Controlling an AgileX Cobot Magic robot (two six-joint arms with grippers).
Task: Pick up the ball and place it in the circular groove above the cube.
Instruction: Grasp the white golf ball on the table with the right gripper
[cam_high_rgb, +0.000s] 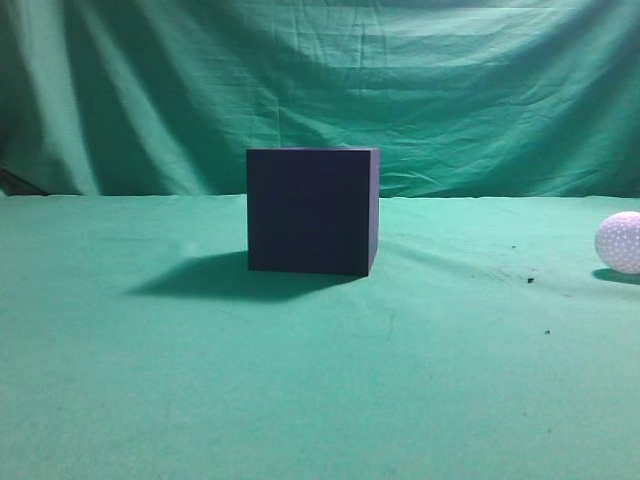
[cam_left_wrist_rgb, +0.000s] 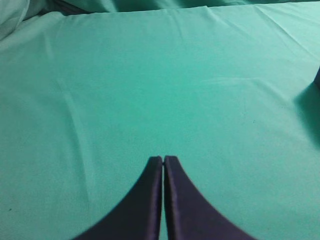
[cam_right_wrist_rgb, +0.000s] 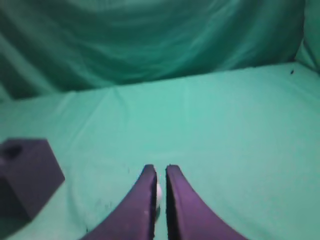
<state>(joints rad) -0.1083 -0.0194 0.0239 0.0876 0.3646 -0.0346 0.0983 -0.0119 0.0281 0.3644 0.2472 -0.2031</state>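
The dark navy cube (cam_high_rgb: 312, 210) stands on the green cloth at the middle of the exterior view. The white dimpled ball (cam_high_rgb: 620, 242) lies on the cloth at the far right edge, apart from the cube. Neither gripper shows in the exterior view. In the right wrist view the cube (cam_right_wrist_rgb: 27, 177) is at the lower left, with a round groove (cam_right_wrist_rgb: 12, 149) in its top. My right gripper (cam_right_wrist_rgb: 160, 170) is shut to a narrow slit, empty, above the ball (cam_right_wrist_rgb: 158, 192), which shows through the slit. My left gripper (cam_left_wrist_rgb: 163, 159) is shut and empty over bare cloth.
Green cloth (cam_high_rgb: 200, 380) covers the table, and a green curtain (cam_high_rgb: 450, 90) hangs behind it. A dark corner of the cube (cam_left_wrist_rgb: 318, 80) and its shadow sit at the right edge of the left wrist view. Small dark specks (cam_high_rgb: 530, 280) lie near the ball.
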